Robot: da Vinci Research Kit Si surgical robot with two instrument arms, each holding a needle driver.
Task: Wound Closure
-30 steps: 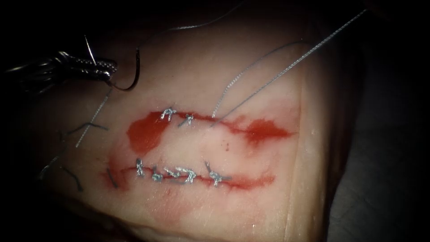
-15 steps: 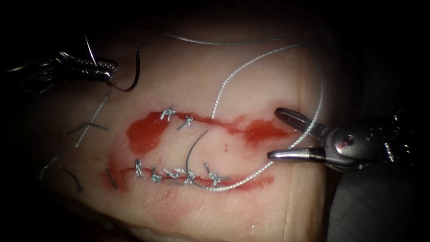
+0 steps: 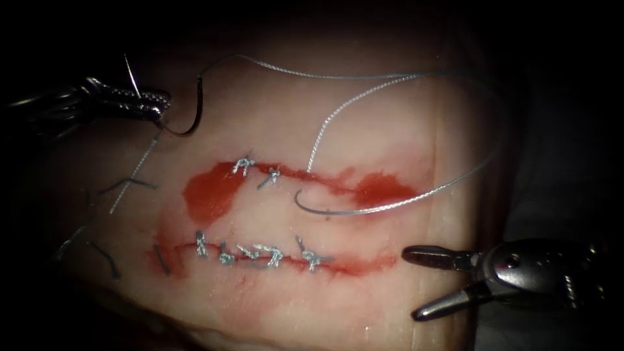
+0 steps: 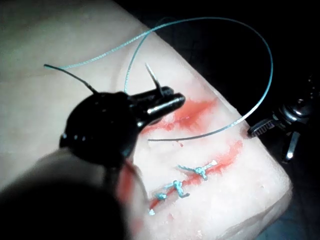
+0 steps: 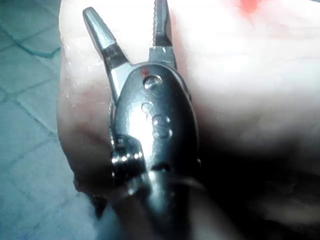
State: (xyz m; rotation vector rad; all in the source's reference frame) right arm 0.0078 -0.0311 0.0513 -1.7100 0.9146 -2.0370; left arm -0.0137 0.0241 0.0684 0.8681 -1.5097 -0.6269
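Two tools show from the endoscope. At ten o'clock the left tool (image 3: 153,105) grips the curved needle (image 3: 188,117) near its tip, clear of the tissue (image 3: 364,130). At four o'clock the right tool (image 3: 419,286) holds nothing, jaws spread. Thread (image 3: 390,201) loops loose across the upper cut (image 3: 325,179).

Left wrist view — jaws clamped on the needle (image 4: 152,80); the thread (image 4: 260,45) arcs above the tissue (image 4: 50,90).

Right wrist view — the right tool (image 5: 127,22) gapes over the tissue (image 5: 240,65).

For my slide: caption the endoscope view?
Left end effector grips needle above tissue; right end effector open, empty.
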